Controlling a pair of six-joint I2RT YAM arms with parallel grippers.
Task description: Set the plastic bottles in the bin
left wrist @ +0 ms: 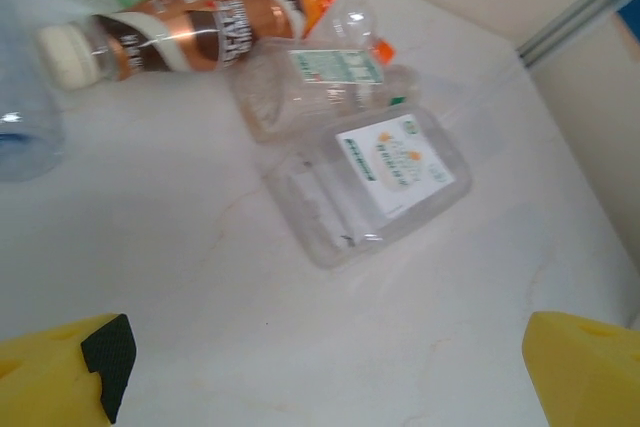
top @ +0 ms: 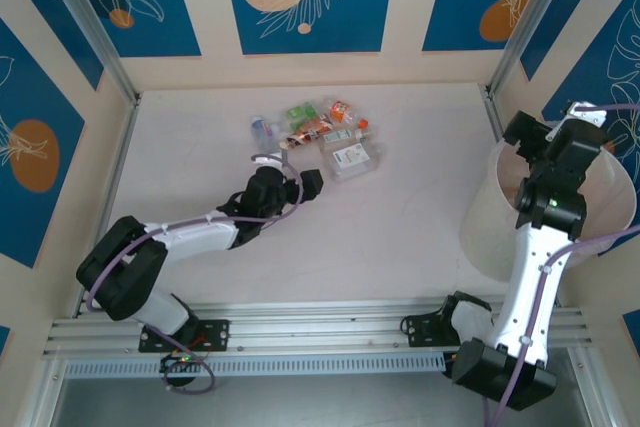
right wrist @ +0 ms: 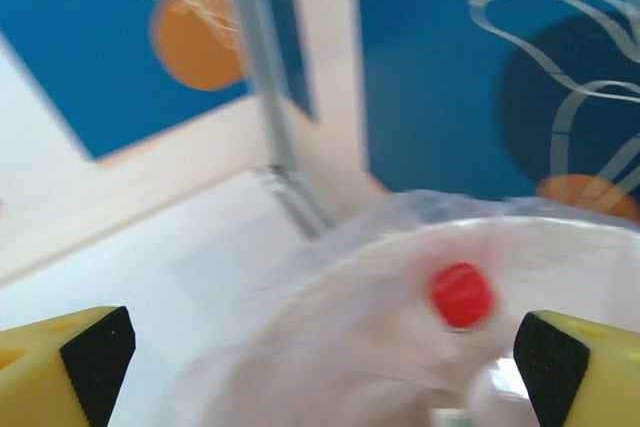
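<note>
From where I stand, the left gripper (top: 289, 164) hovers low over the pale table (top: 400, 217), just short of the plastic bottles (top: 322, 133), which lie heaped together towards the far middle of the tabletop. Its fingers stand wide apart with nothing between them. In the left wrist view, the nearest bottle is a flattened clear one with a white label (left wrist: 365, 187). Behind it lies a bottle with a green-and-white label (left wrist: 322, 73), then a brown-labelled bottle with a pale cap (left wrist: 190, 32); all are on their sides. A bluish bottle (left wrist: 20, 117) sits at the left edge (too blurred to say more). Over on the right, the bin (top: 484, 237) stands at the table's right side, well apart from the heap. The right gripper (top: 548, 125) hangs above the bin's mouth, its fingers also spread and holding nothing. Below them, inside the bin, a red cap (right wrist: 461, 296) shows among clear plastic.
</note>
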